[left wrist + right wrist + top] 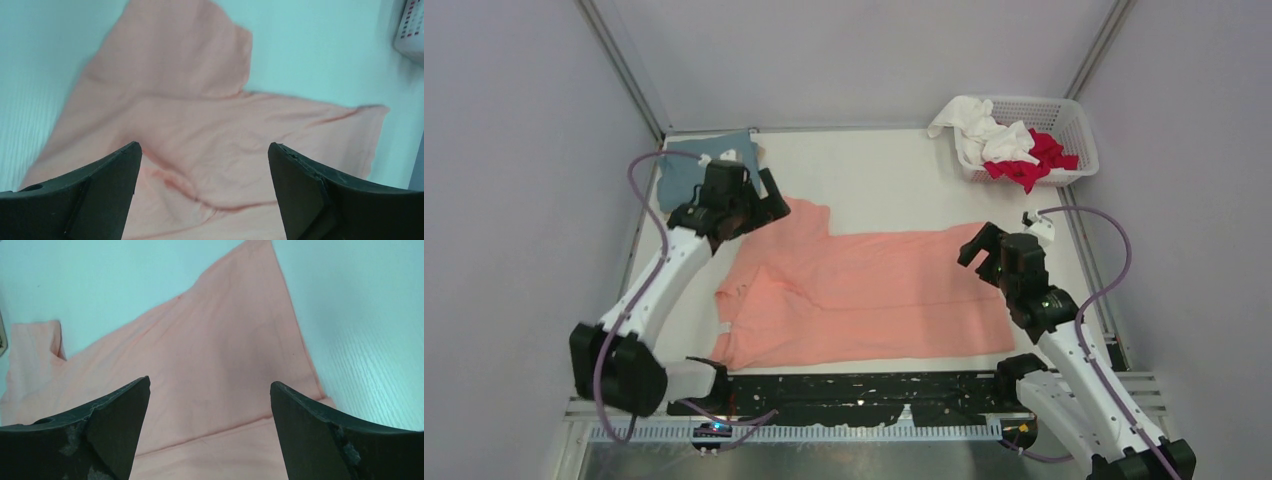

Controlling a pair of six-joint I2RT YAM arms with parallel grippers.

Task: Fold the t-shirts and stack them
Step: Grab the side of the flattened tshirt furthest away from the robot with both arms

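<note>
Top external view: the salmon-pink shirt (864, 295) lies spread mid-frame on the counter (874, 170) — both arms' jaws gape empty above it. Best pinch matching corners together, folding evenly — no bunching.

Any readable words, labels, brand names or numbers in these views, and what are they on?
No text can be read in any view.
The pink shirt is plain, with no print or visible tag.
The white basket shows no label.
</note>
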